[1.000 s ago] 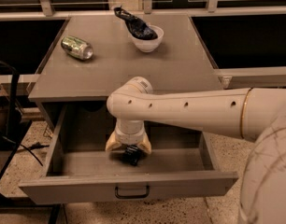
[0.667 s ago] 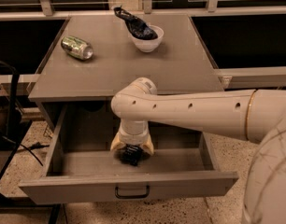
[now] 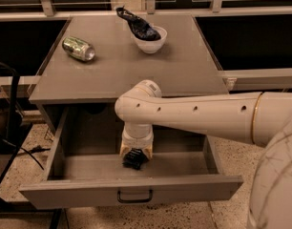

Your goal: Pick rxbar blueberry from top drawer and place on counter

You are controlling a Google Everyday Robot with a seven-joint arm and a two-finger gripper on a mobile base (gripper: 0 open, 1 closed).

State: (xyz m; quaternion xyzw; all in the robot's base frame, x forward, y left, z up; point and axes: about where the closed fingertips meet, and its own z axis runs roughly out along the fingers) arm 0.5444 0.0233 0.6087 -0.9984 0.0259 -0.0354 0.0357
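Observation:
The top drawer (image 3: 79, 192) stands pulled out under the counter (image 3: 136, 75). My white arm reaches in from the right and points down into the drawer. My gripper (image 3: 135, 159) is low inside the drawer, near the middle of its floor. The rxbar blueberry is the dark thing between the gripper's fingers. I cannot tell whether anything is held.
On the counter a green-silver can (image 3: 79, 48) lies on its side at the left. A white bowl (image 3: 151, 40) with a dark floppy bag (image 3: 134, 23) in it stands at the back. The drawer's dark handle (image 3: 135, 196) faces front. A dark stand (image 3: 7, 123) is at the left.
The arm has shifted slightly to the right and the gripper has sunk a little lower in the drawer. The things on the counter have not moved.

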